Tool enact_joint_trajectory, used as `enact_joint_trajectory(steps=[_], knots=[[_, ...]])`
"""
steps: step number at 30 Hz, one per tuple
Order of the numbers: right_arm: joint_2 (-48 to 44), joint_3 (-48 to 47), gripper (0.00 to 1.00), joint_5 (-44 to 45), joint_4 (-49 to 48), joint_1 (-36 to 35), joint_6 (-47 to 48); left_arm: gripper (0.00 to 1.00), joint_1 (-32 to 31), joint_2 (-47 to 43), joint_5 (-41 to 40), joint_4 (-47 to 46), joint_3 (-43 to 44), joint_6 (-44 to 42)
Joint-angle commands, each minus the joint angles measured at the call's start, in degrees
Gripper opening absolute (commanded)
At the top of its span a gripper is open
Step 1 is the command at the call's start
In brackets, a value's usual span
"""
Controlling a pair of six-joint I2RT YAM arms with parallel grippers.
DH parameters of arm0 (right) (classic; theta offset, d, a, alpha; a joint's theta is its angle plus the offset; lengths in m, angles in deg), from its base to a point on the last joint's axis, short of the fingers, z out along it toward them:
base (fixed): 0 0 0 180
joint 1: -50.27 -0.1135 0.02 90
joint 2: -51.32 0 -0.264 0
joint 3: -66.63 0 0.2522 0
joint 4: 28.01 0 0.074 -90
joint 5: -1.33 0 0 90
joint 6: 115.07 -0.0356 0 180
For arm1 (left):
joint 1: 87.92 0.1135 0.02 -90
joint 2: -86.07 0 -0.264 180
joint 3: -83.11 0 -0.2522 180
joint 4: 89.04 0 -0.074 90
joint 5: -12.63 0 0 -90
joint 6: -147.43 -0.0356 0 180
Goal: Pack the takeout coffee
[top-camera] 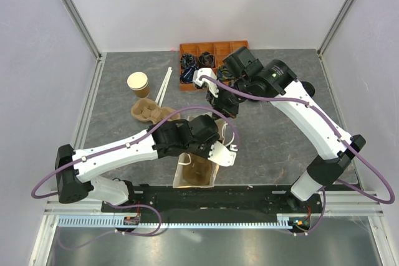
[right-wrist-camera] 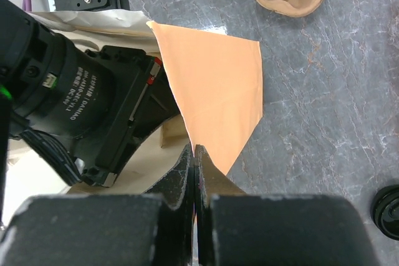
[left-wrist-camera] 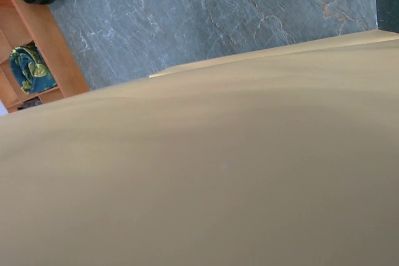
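The right gripper (right-wrist-camera: 195, 151) is pinched tight on the bag (right-wrist-camera: 218, 85) flap, jaws showing no gap; the left gripper (top-camera: 219, 152) is pressed at the bag mouth, its fingers hidden behind paper, so I cannot tell their spread; the coffee I can't place for sure (a black lid (right-wrist-camera: 389, 210) off to the right gripper's side, apart from the bag, may be its top); if so, the right arm is nearer, the cup presumably upright.

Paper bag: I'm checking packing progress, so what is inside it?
Inside the paper bag a brown shape, maybe a cup tray, shows at the bottom; the left arm covers part of the opening, so any other contents may be hidden.
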Motion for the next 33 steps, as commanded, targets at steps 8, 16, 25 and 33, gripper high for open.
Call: enact_joint_trajectory(steps=[8,16,25,33], knots=[[-0.8,-0.7,0.0,-3.2,-0.6,-0.9,-0.6,0.4,0.3,-0.9,-1.5,-3.3,-3.9,1.4],[0.1,-1.0,0.0,-2.9,-0.3,-0.9,-0.4,0.41,0.9,-1.2,-1.5,-2.0,0.5,2.7],[0.6,-1.5,0.0,-1.5,-0.4,-0.9,-0.8,0.09,1.5,-0.4,-0.8,1.6,0.6,2.6],[0.6,-2.0,0.0,-0.6,-0.4,-0.9,-1.0,0.06,1.8,3.1,-2.9,6.5,2.8,4.4]])
